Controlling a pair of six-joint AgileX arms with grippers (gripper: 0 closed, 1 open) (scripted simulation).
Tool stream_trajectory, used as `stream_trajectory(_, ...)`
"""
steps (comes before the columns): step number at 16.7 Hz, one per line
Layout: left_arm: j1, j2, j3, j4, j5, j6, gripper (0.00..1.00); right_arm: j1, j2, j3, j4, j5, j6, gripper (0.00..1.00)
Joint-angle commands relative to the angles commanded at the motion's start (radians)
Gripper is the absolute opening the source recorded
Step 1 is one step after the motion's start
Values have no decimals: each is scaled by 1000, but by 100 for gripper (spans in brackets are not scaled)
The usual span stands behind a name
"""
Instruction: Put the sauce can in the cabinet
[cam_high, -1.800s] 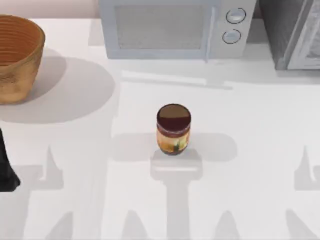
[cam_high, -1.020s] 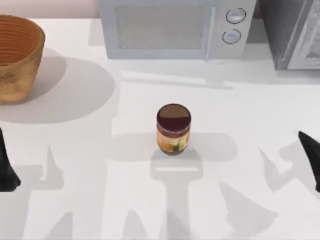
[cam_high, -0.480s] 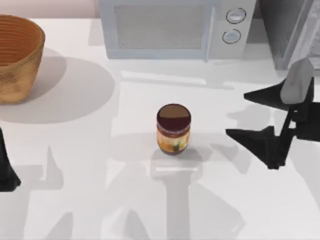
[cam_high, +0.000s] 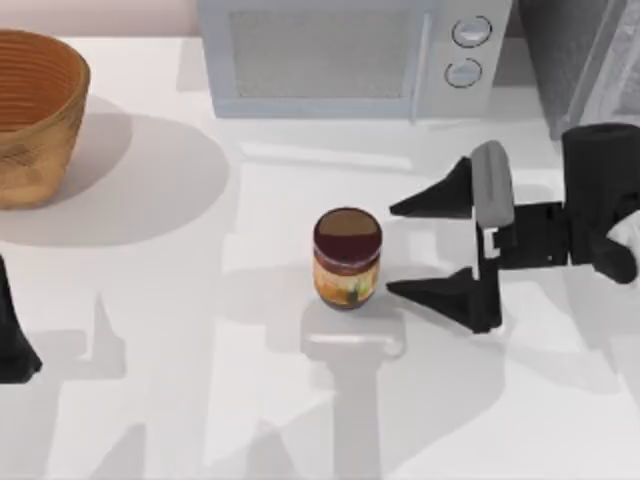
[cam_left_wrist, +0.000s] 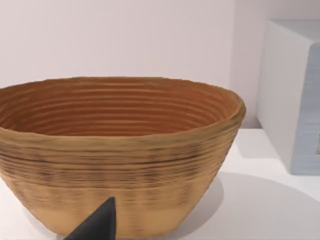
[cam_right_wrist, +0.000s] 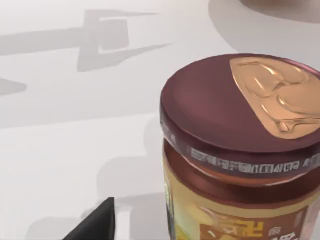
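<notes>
Woven tan wicker basket (cam_high: 35, 110) is seen at the frame's upper left, and the parked left gripper (cam_high: 12, 335), its fingers unreadable, at the left edge. Upright at centre stands the maroon-lidded, orange-labelled sauce can (cam_high: 347, 258). Right of it, the black right gripper (cam_high: 405, 250) has been swung in, spread wide; a grasp seems imminent. The grey speckled cabinet (cam_high: 570, 60) occupies the upper right.

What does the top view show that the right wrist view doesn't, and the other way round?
Top view alone: the basket's rim, the microwave, the cabinet, the parked left end effector at the table's left edge, and the right end effector, open, just right of the can. Right wrist view alone: the lid's tan embossed patch and the print around its rim. Both: the upright sauce can on the white table.
</notes>
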Motion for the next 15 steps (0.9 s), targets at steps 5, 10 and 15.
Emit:
stream_trajectory(5, 0, 0, 0, 0, 0, 0, 100, 9, 158, 89, 67, -72, -70, 100)
stream_trajectory(10, 0, 0, 0, 0, 0, 0, 100, 3, 156, 86, 64, -70, -70, 100)
stream_trajectory(15, 0, 0, 0, 0, 0, 0, 100, 68, 203, 126, 148, -21, 9, 100)
